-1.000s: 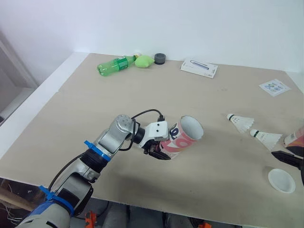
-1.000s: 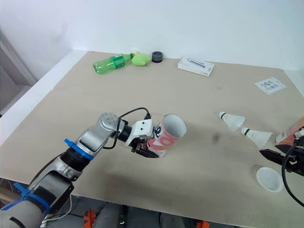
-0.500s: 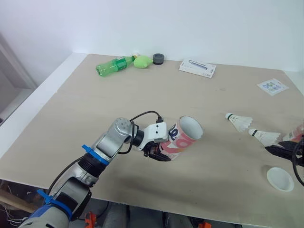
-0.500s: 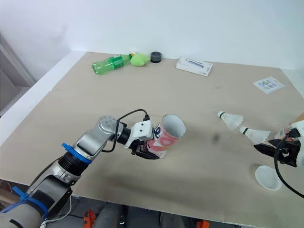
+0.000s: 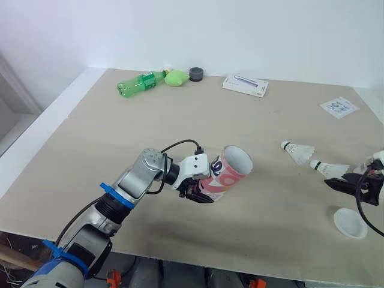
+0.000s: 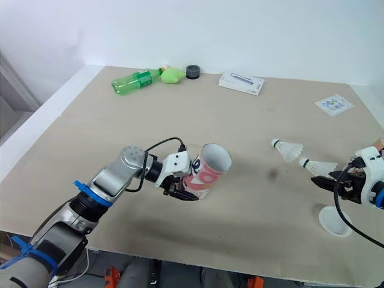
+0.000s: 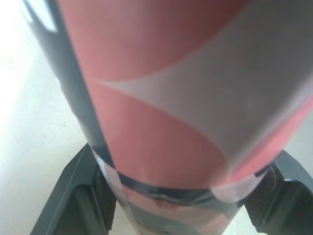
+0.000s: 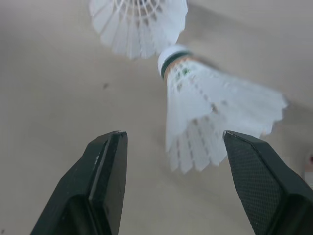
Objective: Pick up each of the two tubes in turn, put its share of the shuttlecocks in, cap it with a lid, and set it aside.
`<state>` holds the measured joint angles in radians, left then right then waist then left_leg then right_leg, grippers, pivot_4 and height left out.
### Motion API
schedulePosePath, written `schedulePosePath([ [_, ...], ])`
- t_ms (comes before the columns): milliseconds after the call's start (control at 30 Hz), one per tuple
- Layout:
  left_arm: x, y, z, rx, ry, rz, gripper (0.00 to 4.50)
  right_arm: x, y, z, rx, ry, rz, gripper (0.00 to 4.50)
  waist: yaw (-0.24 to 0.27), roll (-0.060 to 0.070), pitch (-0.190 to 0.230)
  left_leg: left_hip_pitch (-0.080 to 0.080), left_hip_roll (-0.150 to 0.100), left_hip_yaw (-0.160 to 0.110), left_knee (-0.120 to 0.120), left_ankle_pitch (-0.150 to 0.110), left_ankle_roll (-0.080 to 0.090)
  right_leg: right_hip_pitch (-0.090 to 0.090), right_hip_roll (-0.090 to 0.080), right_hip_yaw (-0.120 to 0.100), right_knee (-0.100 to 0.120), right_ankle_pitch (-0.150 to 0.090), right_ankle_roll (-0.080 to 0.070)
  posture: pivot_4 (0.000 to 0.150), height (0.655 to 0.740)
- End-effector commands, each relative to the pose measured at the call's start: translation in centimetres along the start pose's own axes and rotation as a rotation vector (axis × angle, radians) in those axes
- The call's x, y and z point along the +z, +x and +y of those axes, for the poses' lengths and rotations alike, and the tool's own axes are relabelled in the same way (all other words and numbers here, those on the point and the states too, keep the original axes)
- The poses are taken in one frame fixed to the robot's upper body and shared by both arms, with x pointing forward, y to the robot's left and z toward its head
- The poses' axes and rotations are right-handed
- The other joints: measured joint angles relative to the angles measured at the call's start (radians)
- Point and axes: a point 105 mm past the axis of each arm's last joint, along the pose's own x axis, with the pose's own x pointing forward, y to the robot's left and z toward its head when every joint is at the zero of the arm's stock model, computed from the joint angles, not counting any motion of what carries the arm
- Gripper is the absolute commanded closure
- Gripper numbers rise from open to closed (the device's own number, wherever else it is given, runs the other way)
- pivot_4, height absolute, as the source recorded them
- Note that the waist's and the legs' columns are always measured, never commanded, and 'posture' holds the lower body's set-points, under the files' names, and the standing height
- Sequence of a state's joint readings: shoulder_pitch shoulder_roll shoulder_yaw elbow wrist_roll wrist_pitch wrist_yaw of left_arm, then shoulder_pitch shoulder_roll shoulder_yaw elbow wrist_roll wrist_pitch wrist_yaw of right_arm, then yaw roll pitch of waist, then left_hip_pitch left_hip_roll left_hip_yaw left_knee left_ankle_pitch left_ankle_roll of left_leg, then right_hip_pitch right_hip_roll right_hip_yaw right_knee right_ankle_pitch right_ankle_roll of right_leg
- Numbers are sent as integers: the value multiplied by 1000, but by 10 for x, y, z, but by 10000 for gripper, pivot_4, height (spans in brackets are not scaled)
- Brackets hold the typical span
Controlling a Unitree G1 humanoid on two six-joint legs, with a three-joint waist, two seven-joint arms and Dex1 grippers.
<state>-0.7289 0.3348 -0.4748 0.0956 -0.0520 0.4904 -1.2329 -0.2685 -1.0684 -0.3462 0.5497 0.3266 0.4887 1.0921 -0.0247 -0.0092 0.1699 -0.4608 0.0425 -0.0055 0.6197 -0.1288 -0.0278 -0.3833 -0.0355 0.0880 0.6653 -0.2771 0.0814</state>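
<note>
A pink and white tube point(image 5: 226, 176) lies tilted just above the table, open mouth point(image 5: 239, 161) facing right. My left gripper point(image 5: 203, 192) is shut on the tube's lower end; in the left wrist view the tube point(image 7: 171, 98) sits clamped between both fingers point(image 7: 83, 200). Two white shuttlecocks point(image 5: 298, 151) point(image 5: 330, 169) lie on the table at the right. My right gripper point(image 5: 335, 183) is open, its tips just short of the nearer shuttlecock point(image 8: 215, 112), with the other shuttlecock point(image 8: 139, 19) beyond. A white lid point(image 5: 350, 222) lies near the front right edge.
Along the back of the table lie a green bottle point(image 5: 141, 82), a green lump point(image 5: 176, 77), a black cylinder point(image 5: 195, 73) and a white box point(image 5: 245, 85). A printed card point(image 5: 338, 107) sits at the back right.
My right gripper has moved in from the table's right edge toward the nearer shuttlecock. The left gripper still holds the tube in place. The camera has shifted slightly.
</note>
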Motion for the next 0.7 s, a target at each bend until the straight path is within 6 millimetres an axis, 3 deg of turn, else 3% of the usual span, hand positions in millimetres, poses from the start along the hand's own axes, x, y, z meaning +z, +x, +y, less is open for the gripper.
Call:
schedulePosePath([
  [33,0,-1,-3,-6,3,9,16994,12,2,0,2,-28,-37,26003,-1,0,0,0,0,0,0,0,0,0,0,0,0,0,0,1500,7294],
  [167,-1,-2,-3,-3,1,13,16994,13,6,0,4,-31,-44,42624,-1,0,0,0,0,0,0,0,0,0,0,0,0,0,0,1500,7294],
  [200,-2,-3,-3,-2,-1,14,16994,13,7,0,1,-31,-45,44347,-1,0,0,0,0,0,0,0,0,0,0,0,0,0,0,1500,7294],
  [400,-3,-4,-3,-4,1,20,16994,8,3,-1,-2,-23,-46,44347,-1,0,0,0,0,0,0,0,0,0,1,0,0,2,1,1500,7294],
  [533,-2,-4,-1,-5,8,21,16994,5,-11,0,9,-35,-12,44347,-1,0,0,0,1,0,-1,0,0,0,1,0,0,2,1,1500,7294],
  [700,-2,-4,2,-6,17,24,16994,44,-53,32,115,-162,-101,44347,2,3,0,0,0,0,-2,0,0,-1,0,0,0,0,3,1500,7294],
])
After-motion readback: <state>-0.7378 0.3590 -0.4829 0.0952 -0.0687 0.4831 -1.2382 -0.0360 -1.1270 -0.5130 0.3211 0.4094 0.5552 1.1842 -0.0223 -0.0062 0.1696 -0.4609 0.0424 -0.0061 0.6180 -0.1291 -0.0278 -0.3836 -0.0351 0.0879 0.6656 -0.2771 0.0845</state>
